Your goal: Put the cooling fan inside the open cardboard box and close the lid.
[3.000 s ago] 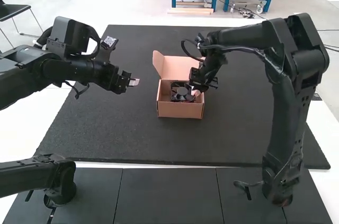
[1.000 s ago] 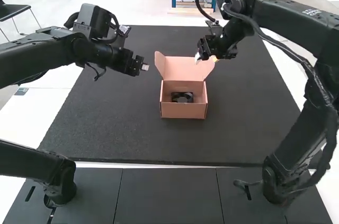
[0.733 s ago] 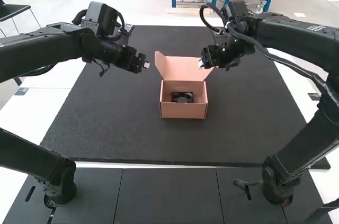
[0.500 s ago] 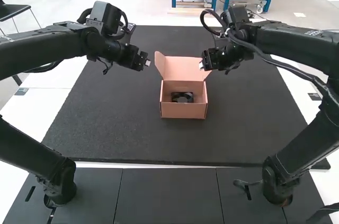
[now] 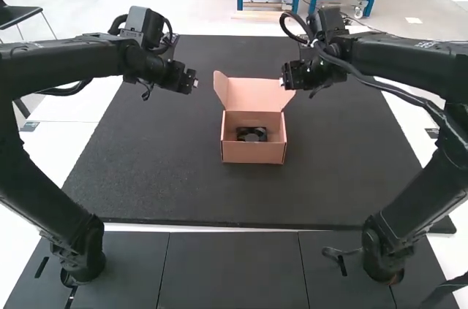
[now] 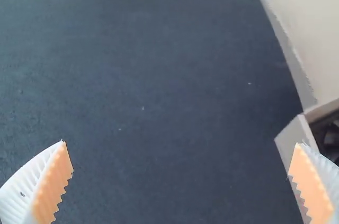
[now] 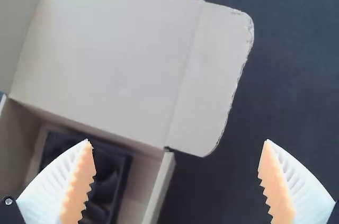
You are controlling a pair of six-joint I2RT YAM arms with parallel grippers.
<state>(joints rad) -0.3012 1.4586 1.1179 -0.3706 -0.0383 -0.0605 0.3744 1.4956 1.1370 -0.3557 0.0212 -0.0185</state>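
Observation:
A small cardboard box [image 5: 252, 137] stands open on the black mat, its lid [image 5: 252, 94] upright at the back. The black cooling fan [image 5: 251, 134] lies inside it, also seen as a dark shape in the box [image 7: 103, 192] in the right wrist view. My left gripper [image 5: 193, 82] hangs open just left of the lid's far left corner [image 6: 296, 38], holding nothing. My right gripper [image 5: 287, 77] hangs open just above the lid's far right corner [image 7: 217, 75], also empty. In the wrist views both pairs of orange-padded fingers stand wide apart.
The black mat [image 5: 146, 170] covers the table around the box, with white table edges at both sides. Both arms stretch in from the sides, above the mat's far half.
The right gripper left the fan in the box, rose and moved above the lid's right corner. The left gripper swung toward the lid's left corner.

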